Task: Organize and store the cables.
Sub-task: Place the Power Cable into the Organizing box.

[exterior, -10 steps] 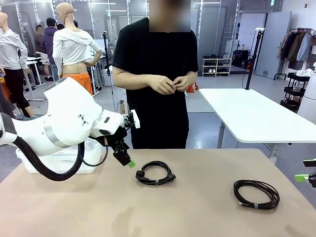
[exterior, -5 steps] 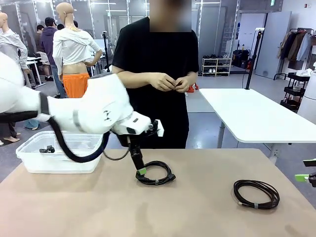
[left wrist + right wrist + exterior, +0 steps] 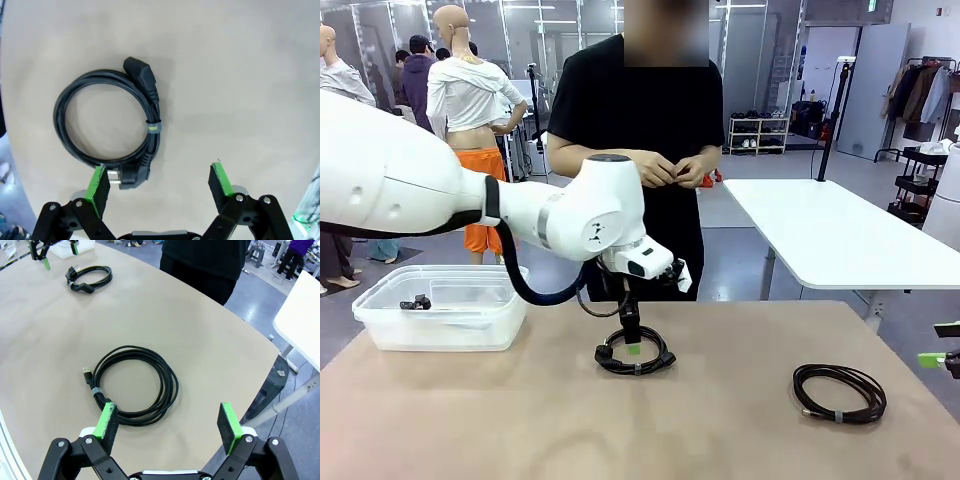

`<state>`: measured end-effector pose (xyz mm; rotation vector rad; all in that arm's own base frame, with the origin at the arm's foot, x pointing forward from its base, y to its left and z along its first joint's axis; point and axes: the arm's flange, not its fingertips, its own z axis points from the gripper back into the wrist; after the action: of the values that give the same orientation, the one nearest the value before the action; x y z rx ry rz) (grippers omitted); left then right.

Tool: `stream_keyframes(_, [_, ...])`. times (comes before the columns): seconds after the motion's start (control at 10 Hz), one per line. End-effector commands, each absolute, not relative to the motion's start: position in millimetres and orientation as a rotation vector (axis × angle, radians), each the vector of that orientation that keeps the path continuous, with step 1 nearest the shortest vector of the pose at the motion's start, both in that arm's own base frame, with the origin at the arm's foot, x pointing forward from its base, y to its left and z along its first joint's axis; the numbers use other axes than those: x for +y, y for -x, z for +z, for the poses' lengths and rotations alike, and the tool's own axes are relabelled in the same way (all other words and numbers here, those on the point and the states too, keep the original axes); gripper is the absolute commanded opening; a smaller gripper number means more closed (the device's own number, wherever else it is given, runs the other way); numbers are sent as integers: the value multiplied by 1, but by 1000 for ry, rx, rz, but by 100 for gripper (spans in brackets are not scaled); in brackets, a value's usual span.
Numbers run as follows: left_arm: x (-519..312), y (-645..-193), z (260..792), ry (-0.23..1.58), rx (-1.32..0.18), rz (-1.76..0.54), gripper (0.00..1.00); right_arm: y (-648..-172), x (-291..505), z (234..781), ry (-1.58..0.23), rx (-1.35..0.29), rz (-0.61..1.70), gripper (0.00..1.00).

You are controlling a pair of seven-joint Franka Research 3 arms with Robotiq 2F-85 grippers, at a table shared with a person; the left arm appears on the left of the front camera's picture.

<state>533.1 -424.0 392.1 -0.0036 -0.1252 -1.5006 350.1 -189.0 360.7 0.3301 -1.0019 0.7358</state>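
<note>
A black cable with a chunky plug (image 3: 636, 357) lies coiled on the tan table, just in front of the person. My left gripper (image 3: 632, 344) hangs open right over its near-left rim. In the left wrist view the same coil (image 3: 65, 125) sits ahead of my open left gripper (image 3: 159, 181), its plug end close to the left pad (image 3: 98, 183). A second coiled cable (image 3: 840, 392) rests at the right. It lies beyond my open right gripper (image 3: 168, 423) as a loose coil (image 3: 167, 385). Nothing is between either pair of fingers.
A clear plastic bin (image 3: 380, 330) stands at the table's far left with a small black item (image 3: 417, 302) inside. The person (image 3: 636, 150) stands at the far edge, hands together at the waist. My right gripper's green pad (image 3: 932, 359) shows at the right edge.
My left arm has swung right from beside the bin to over the plugged cable and come down toward it. Its jaws stayed open. The right arm has not moved.
</note>
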Motion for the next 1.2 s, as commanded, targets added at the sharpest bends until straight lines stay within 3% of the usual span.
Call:
stream_keyframes(0.0, [-441,-543,387,-13,-67,-1462,100,-349,-189,362,-322,-1001,741,100])
stream_keyframes(1.1, [-435,-563,318,27,-21,-1479,100,-349,-189,362,-322,-1001,741,100])
